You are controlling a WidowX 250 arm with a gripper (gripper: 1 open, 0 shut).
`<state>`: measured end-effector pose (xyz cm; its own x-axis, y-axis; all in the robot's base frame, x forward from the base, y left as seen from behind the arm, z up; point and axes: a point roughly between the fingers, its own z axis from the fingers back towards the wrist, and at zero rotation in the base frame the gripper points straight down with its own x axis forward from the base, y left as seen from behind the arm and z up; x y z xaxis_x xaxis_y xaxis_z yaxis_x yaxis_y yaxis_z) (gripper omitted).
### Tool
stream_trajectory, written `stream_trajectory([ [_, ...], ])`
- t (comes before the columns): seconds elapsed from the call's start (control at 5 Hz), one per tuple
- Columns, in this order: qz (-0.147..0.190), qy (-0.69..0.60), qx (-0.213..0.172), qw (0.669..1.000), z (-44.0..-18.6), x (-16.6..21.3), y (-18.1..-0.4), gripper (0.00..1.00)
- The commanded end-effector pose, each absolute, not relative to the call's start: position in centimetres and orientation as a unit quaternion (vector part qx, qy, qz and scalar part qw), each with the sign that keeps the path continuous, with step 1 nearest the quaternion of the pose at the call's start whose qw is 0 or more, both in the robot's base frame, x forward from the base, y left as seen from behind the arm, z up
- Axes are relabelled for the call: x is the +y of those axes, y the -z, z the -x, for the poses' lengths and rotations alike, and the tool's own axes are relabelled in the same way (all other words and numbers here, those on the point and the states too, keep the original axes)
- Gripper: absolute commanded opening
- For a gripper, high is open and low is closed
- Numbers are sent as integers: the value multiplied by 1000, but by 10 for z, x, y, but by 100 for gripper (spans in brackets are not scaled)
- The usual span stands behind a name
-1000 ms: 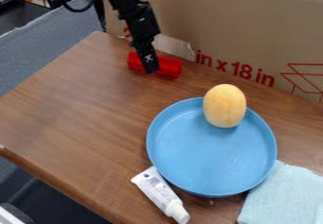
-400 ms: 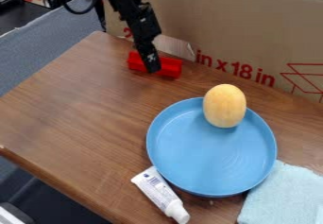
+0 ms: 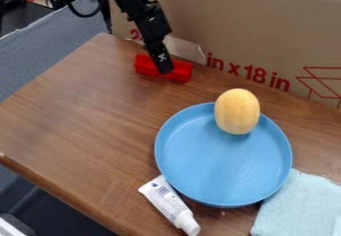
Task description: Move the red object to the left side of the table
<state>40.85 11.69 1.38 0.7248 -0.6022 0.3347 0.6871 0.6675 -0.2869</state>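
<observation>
Gripper [image 3: 163,65]: I see it at the red block [image 3: 164,69]; jaws clenched, grip on it unclear to me
Table [image 3: 94,111]: bears block, plate [image 3: 224,170]
Egg [image 3: 237,112]: on plate

red block [image 3: 144,65], blue plate [image 3: 200,181], yellow egg-shape [image 3: 237,112]

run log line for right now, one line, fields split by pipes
pincer: shut, at red block | red block: on table, near cardboard box | grip: cannot tell | move left: not finished
</observation>
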Motion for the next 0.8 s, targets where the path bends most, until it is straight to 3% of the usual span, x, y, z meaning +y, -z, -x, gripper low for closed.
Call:
stream_trajectory([
  [0.0,193,350,-129,907,-418,112,-34,0],
  [0.4,214,335,-131,908,-428,109,-20,0],
  [0.6,233,321,-132,908,-414,109,-15,0],
])
